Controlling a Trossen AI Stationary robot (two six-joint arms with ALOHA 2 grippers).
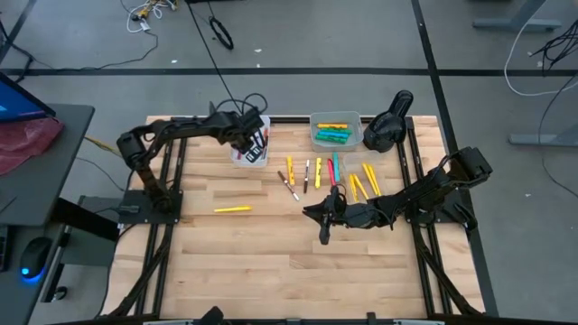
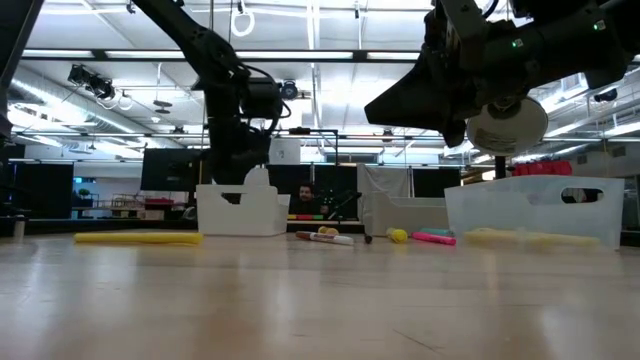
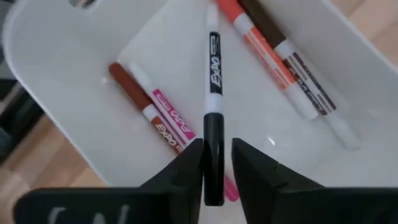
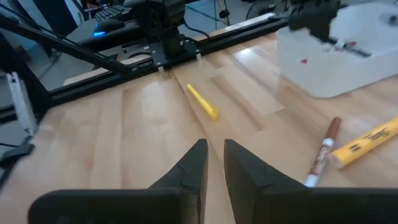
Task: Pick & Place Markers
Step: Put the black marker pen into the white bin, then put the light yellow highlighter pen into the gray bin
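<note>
Markers (image 1: 318, 173) lay scattered on the desk (image 1: 271, 262) just beyond the right hand (image 1: 322, 218), most of them yellow, with thin dark and white ones and a pink one among them. That hand hovered well above bare wood, its fingers (image 4: 189, 171) nearly together and holding nothing; a lone yellow marker (image 4: 203, 102) lay ahead of it, well apart, and a brown-capped pen (image 4: 322, 152) lay close at its side. The left hand (image 3: 216, 177) hung over the white bin (image 1: 249, 155) at the desk's far edge, opening around a black Expo marker (image 3: 214, 118) that pointed away from it into the bin. Beneath that marker, on the bin's floor, rested a red pen (image 3: 140, 102), a pink pen (image 3: 168, 115), an orange pen (image 3: 264, 56) and a brown pen (image 3: 298, 62). A second bin (image 1: 336, 129), beyond the right hand, held green and yellow markers.
</note>
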